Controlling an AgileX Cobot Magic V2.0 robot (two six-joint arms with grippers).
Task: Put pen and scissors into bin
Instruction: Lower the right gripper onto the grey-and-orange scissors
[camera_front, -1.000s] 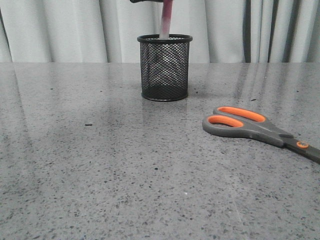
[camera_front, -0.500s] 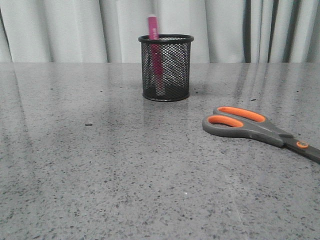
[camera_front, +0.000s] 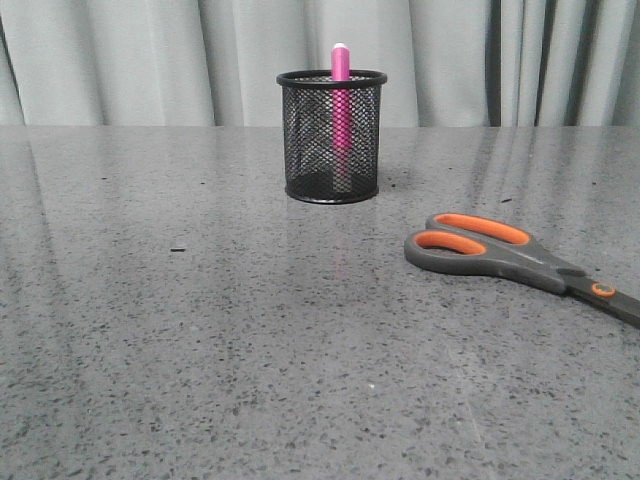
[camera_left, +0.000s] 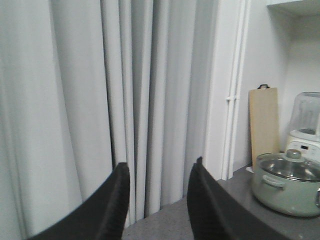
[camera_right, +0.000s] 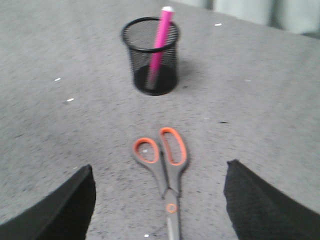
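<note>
The magenta pen (camera_front: 341, 100) stands inside the black mesh bin (camera_front: 331, 135) at the table's middle back, its top above the rim; both also show in the right wrist view, the pen (camera_right: 159, 47) leaning in the bin (camera_right: 151, 56). The scissors (camera_front: 500, 252) lie flat on the table at the right, handles toward the bin. My right gripper (camera_right: 159, 172) is open and empty, above the scissors (camera_right: 165, 167), which lie between its fingers. My left gripper (camera_left: 159, 175) is open and empty, raised and facing the curtain. Neither gripper shows in the front view.
A grey speckled table (camera_front: 200, 330) with a grey curtain (camera_front: 120, 60) behind it. In the left wrist view a green lidded pot (camera_left: 287, 182), a wooden board (camera_left: 264, 125) and a white appliance (camera_left: 305, 125) stand on a counter to the side.
The pen was held above the bin's rim by a gripper, then dropped inside; it shifted from the bin's left side to its middle. That gripper has left the front view.
</note>
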